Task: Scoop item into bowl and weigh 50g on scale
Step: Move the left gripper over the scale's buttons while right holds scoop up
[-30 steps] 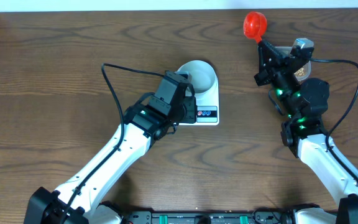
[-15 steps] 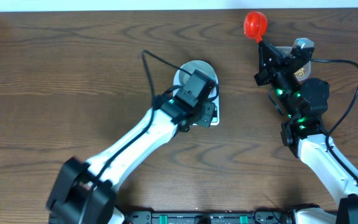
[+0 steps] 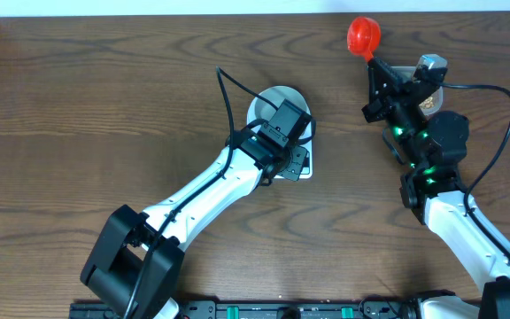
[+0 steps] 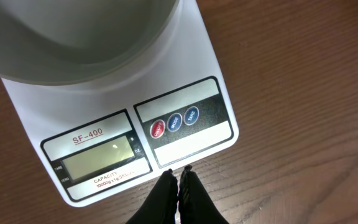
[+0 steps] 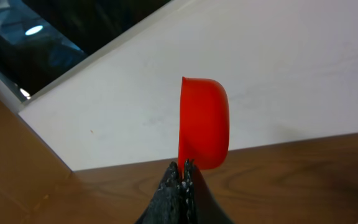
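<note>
Left arm point(image 3: 228, 182) covers most of the scale point(image 3: 305, 158); bowl point(image 4: 73, 43) cut off at top edge; beans point(image 3: 429, 104) mostly hidden.

You have a dark brown wood-grain worktop point(image 3: 78, 106) under even light. A white wall point(image 5: 303, 62) rises along its far edge. In your right wrist view, a dark glossy pane point(image 5: 73, 25) beyond the wall reflects a small bright light point(image 5: 33, 30).
</note>
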Controlling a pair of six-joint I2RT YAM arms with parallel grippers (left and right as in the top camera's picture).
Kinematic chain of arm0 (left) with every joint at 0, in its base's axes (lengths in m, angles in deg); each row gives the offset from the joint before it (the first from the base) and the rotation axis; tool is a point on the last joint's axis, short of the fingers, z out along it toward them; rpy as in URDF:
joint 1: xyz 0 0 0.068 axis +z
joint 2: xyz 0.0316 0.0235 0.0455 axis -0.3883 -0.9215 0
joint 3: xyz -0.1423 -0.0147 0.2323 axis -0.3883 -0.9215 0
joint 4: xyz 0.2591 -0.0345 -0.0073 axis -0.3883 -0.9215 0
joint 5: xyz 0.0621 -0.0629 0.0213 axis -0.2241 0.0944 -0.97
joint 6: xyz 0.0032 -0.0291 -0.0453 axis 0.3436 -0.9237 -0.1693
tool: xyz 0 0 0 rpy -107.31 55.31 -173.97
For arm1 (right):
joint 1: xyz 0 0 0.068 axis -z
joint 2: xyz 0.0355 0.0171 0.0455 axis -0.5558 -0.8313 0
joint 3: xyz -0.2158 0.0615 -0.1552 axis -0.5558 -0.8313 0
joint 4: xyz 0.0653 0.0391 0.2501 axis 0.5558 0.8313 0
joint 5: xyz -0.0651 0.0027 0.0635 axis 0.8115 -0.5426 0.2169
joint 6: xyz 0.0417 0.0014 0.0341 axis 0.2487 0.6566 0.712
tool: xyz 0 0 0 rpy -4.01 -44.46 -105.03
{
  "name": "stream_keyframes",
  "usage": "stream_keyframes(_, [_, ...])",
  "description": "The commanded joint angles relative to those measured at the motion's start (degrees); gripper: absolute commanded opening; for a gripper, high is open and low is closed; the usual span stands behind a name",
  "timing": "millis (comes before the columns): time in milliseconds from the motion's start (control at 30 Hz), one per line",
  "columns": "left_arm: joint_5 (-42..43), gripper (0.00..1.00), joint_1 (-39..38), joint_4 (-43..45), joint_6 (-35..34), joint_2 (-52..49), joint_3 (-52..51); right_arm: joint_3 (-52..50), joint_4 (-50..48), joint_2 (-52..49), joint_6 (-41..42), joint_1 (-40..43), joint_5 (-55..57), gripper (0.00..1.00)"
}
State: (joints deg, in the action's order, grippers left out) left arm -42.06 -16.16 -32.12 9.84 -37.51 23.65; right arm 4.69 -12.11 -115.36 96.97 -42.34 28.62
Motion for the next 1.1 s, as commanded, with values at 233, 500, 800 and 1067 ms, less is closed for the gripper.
stream_keyframes(233, [-1.6,0.07,0.0,1.3,0.9,0.2,1.4,1.1,1.7,-0.1,-1.1,0.4,0.5,0.01])
stream_keyframes(500, [-1.6,0.07,0.0,2.4,0.9,-1.4,1.3,1.1,1.9,-0.2,-1.1,0.4,0.5,0.01])
stream_keyframes(800, [-2.0,0.07,0.0,3.0,1.9,-3.9,1.3,1.1,1.9,-0.2,-1.1,0.4,0.5,0.01])
stream_keyframes(1067, [-6.5,0.07,0.0,3.8,3.6,-3.9,0.4,1.1,1.9,-0.2,-1.1,0.4,0.5,0.01])
